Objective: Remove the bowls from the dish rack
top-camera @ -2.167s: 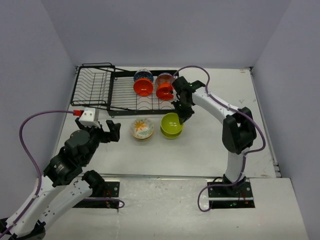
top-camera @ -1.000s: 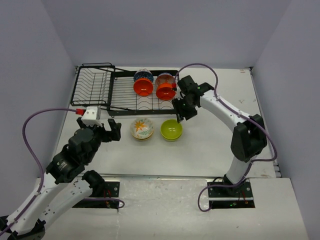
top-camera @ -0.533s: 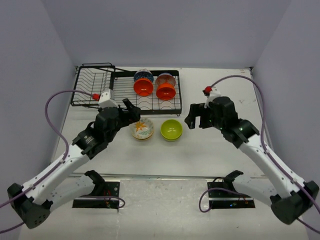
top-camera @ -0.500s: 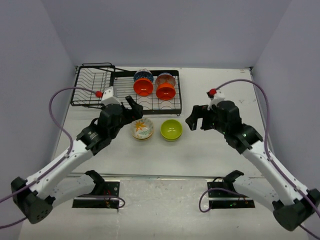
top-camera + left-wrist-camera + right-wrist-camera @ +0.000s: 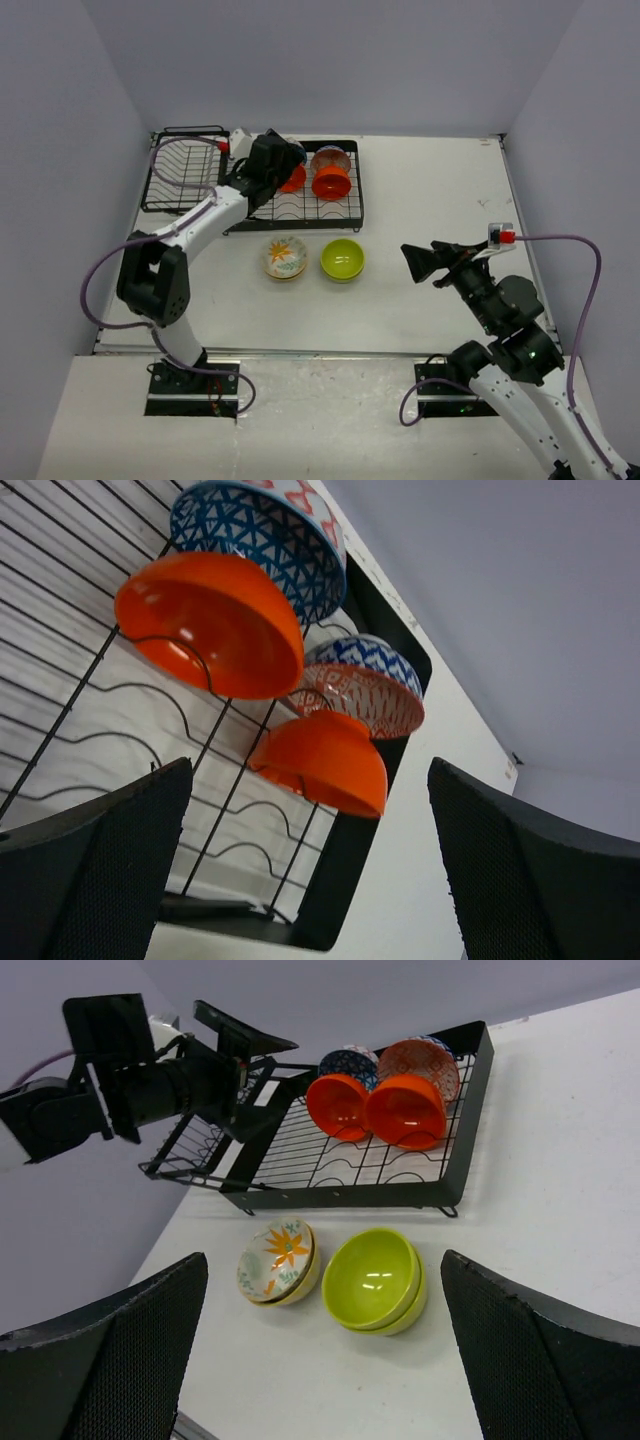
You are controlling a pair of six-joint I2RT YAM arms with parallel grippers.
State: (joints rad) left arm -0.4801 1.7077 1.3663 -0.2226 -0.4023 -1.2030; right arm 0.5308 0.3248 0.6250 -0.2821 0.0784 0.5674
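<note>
The black dish rack (image 5: 182, 182) stands at the back left. Two orange bowls (image 5: 210, 620) (image 5: 325, 762) sit on edge in its flat section, with a blue-patterned bowl (image 5: 262, 530) and a red-patterned bowl (image 5: 368, 698) behind them. My left gripper (image 5: 283, 160) hovers open over the rack by the left orange bowl, touching nothing. In front of the rack, a floral cream bowl (image 5: 284, 257) and a lime green bowl (image 5: 343, 259) rest on the table, each nested in a second one. My right gripper (image 5: 418, 262) is open and empty, right of the lime bowl.
The rack's tilted basket section (image 5: 190, 1145) at the far left holds nothing I can see. Grey walls close in the table on three sides. The right arm's purple cable (image 5: 570, 240) loops over the table's right side.
The left arm has swung from beside the floral bowl up over the rack. The right arm has drawn back toward the near right, away from the rack and bowls.
</note>
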